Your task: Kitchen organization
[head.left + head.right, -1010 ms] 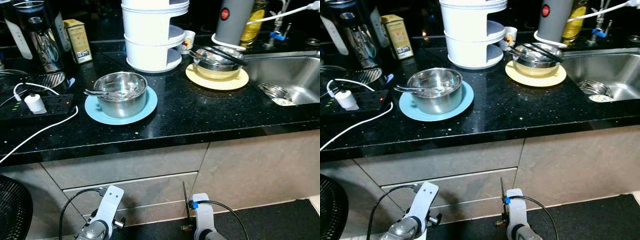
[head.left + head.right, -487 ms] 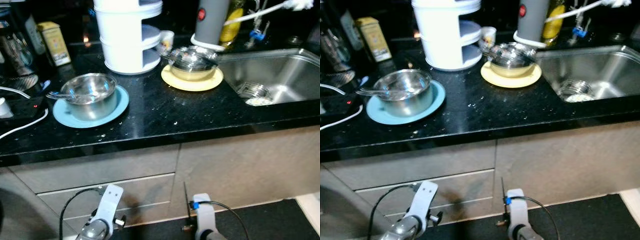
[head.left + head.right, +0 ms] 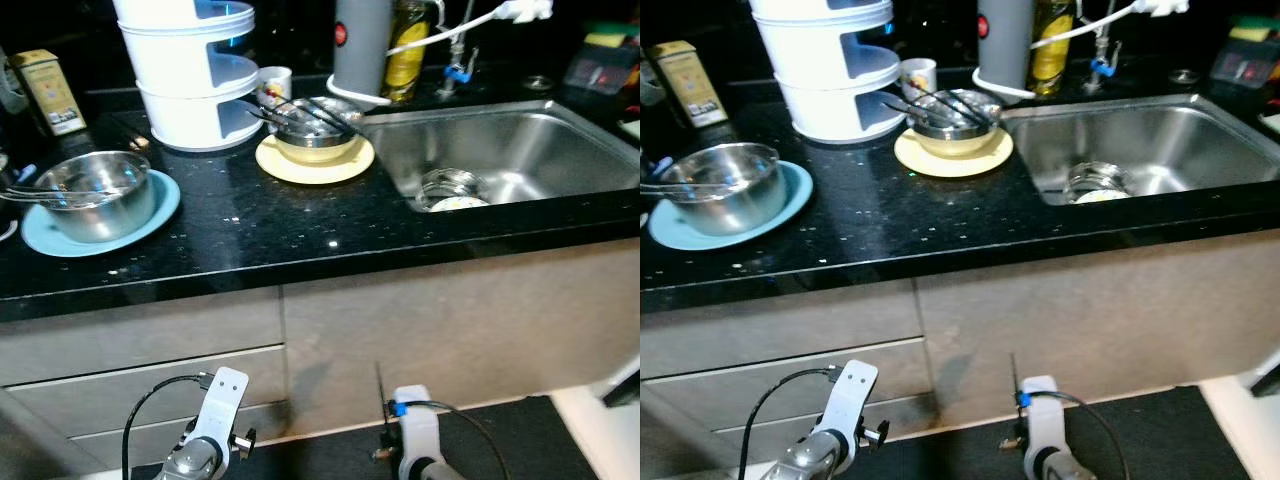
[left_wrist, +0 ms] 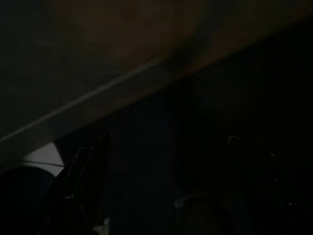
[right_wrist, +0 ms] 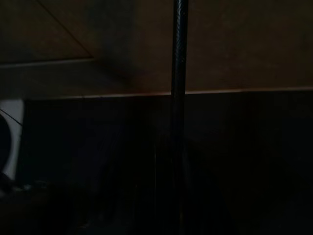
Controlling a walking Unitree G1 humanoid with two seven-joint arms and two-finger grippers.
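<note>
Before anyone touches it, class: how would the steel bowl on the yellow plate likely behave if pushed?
The shiny steel bowl would probably slide easily on the round yellow plate. The loose utensils lying across its rim would likely rattle or tip out. It looks stiff and fairly light.

A glossy black table [image 3: 300, 215] flecked with pale speckles carries a silver steel bowl [image 3: 95, 192] on a light blue plate [image 3: 150, 210] and another silver bowl [image 3: 312, 122] on a pale yellow plate [image 3: 340, 165]. Behind them stand a white tiered container [image 3: 190, 75], a grey cylinder [image 3: 362, 45] with a red dot, and a yellow box [image 3: 45, 92]. The sink [image 3: 520, 150] is shiny silver steel, and the cabinet fronts [image 3: 400, 330] below are beige-grey.
</note>
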